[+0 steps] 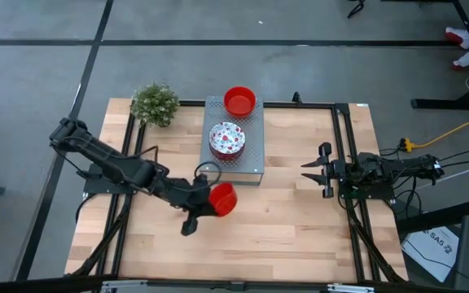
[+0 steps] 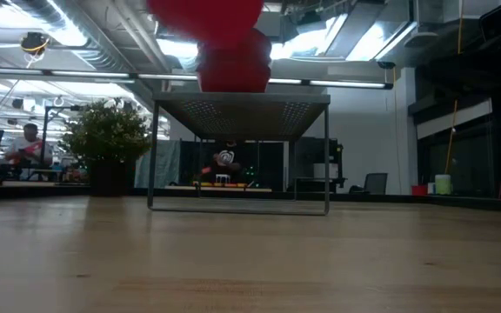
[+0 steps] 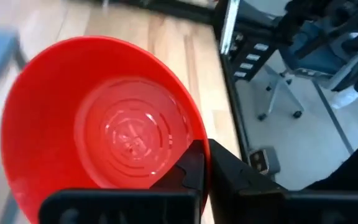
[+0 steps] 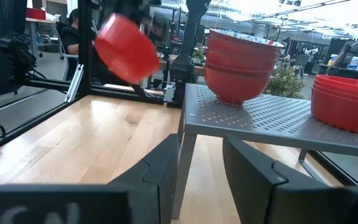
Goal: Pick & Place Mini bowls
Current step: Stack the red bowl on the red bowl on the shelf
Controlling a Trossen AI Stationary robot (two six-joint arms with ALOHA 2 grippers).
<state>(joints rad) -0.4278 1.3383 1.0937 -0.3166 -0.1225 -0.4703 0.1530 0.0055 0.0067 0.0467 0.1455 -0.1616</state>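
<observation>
On the wooden table (image 1: 300, 203), the left gripper (image 1: 210, 202) has its fingers pinching a red bowl's (image 1: 222, 198) rim in mid-air beside the metal box (image 1: 251, 159); a thin rim hold might slip. The right gripper (image 1: 320, 169) waits with fingers spread.

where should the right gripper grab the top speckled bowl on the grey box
Probably by its rim. The speckled bowl tops an upright stack on the grey box, mouth up, so the right gripper should come from above, one finger inside the wall, one outside.
</observation>
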